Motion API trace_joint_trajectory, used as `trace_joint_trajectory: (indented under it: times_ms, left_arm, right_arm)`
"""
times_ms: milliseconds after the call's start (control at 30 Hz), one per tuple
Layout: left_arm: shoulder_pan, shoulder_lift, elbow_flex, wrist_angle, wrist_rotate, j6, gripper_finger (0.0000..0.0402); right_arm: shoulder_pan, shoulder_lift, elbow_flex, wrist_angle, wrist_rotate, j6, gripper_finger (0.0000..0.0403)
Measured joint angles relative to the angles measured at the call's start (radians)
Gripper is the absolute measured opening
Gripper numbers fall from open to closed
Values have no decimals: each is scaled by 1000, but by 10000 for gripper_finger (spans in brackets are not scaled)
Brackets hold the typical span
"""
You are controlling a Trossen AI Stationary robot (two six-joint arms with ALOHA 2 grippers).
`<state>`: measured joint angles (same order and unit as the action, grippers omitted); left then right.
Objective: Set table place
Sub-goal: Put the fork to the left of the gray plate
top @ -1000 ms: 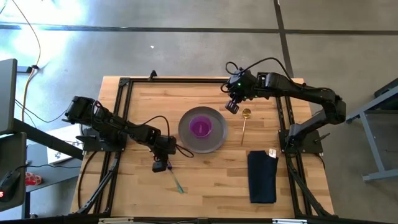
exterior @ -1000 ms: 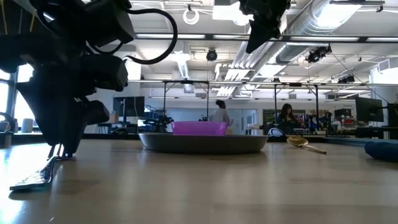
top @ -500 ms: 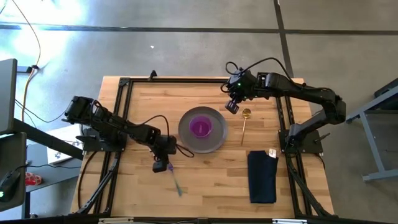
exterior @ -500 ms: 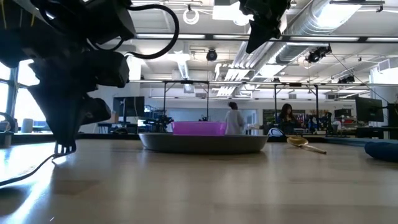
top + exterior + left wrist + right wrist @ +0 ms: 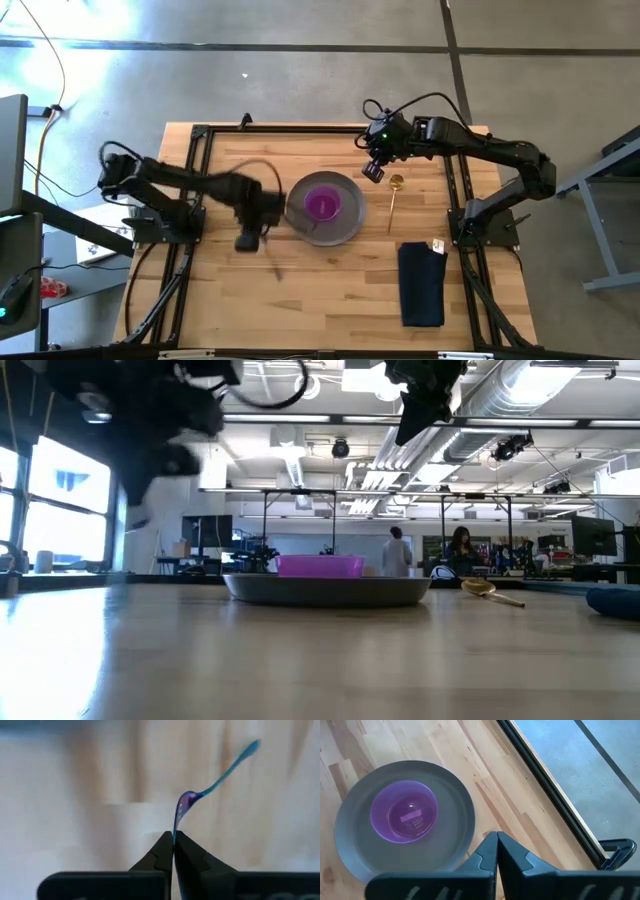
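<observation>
Left gripper point(image 5: 173, 840) is clamped on the silver fork with the teal handle point(image 5: 215, 782), lifted clear of the light-wood butcher-block table point(image 5: 340, 300), left of centre in the high view, just beside the round grey metal plate point(image 5: 345, 226) holding the small purple bowl point(image 5: 322, 203). Right gripper point(image 5: 496, 845) sits pinched empty, up at upper centre by the gold-coloured spoon point(image 5: 394, 196); folded navy napkin point(image 5: 421, 284) lies lower right. I read this as the fork-placing step: next I need to bring it down flat alongside the plate's left rim, then release.
</observation>
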<state>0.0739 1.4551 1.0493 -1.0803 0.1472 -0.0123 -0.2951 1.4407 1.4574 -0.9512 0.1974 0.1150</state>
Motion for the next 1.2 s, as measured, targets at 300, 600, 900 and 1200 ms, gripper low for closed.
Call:
trace_joint_trajectory:
  times_ms: [300,600,900,1200]
  left_arm:
    - [317,10,272,-242,-177,364,1]
    - [505,116,301,-377,-160,633,1]
    - [502,357,302,-277,-33,824,0]
    - [503,542,301,-143,-91,932,1]
  right_arm:
    - [0,0,0,-1,0,19,0]
    - [-7,0,0,-1,39,47,0]
    - [-15,0,0,0,43,95,0]
    - [-15,0,0,2,43,142,0]
